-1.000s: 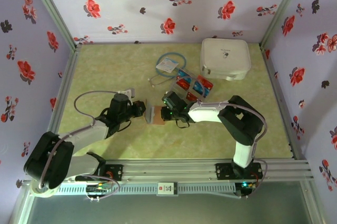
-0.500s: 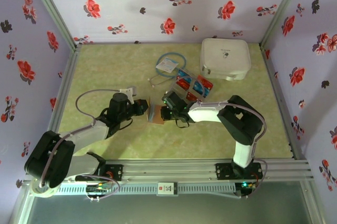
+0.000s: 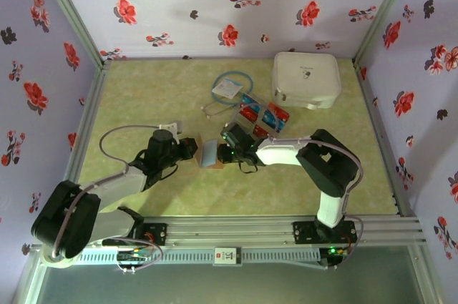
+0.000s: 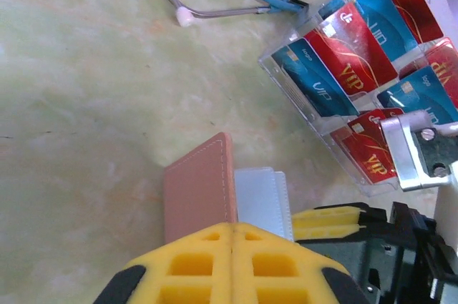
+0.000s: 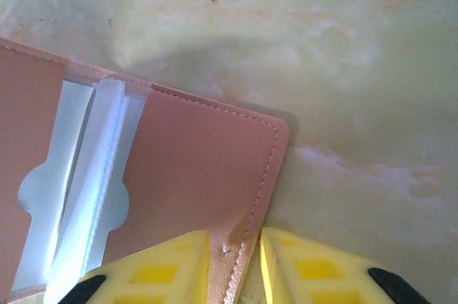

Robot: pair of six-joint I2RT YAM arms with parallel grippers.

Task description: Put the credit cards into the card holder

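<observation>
1. Top external view, far left: the left arm reaches in from its base toward the middle of the green tabletop [image 3: 157, 96]. The left claw [image 3: 193, 150] sits at the left edge of the card holder [image 3: 209, 154].
2. Left wrist view: the left claw [image 4: 232, 247] has its yellow pads pressed together. The stitched edge of the card holder's [image 4: 197, 189] pinkish cover runs straight into the seam between them, so it is clamped on that cover. Pale grey sleeves show just right of the cover.
3. From above, the card holder lies between the two claws at mid-tabletop. Its long axis runs roughly from the near edge toward the back wall (slightly tilted), with the grey inside facing up.
4. The right claw [image 3: 222, 152] meets the holder's right edge. In the right wrist view the right claw [image 5: 235, 261] has a straight stitched edge of the card holder [image 5: 200, 175] between its pads. The sleeves are open to the left.
5. Behind the claws lies a white tag with a blue cord [image 3: 227, 89].
6. Further right, the credit cards [image 3: 261, 114], red and blue, lie in a clear tray [image 4: 270, 68]. They are apart from the holder, and their long axes slant diagonally [image 4: 351, 39].
7. Rightmost, a white case [image 3: 305, 79] sits near the back corner.
</observation>
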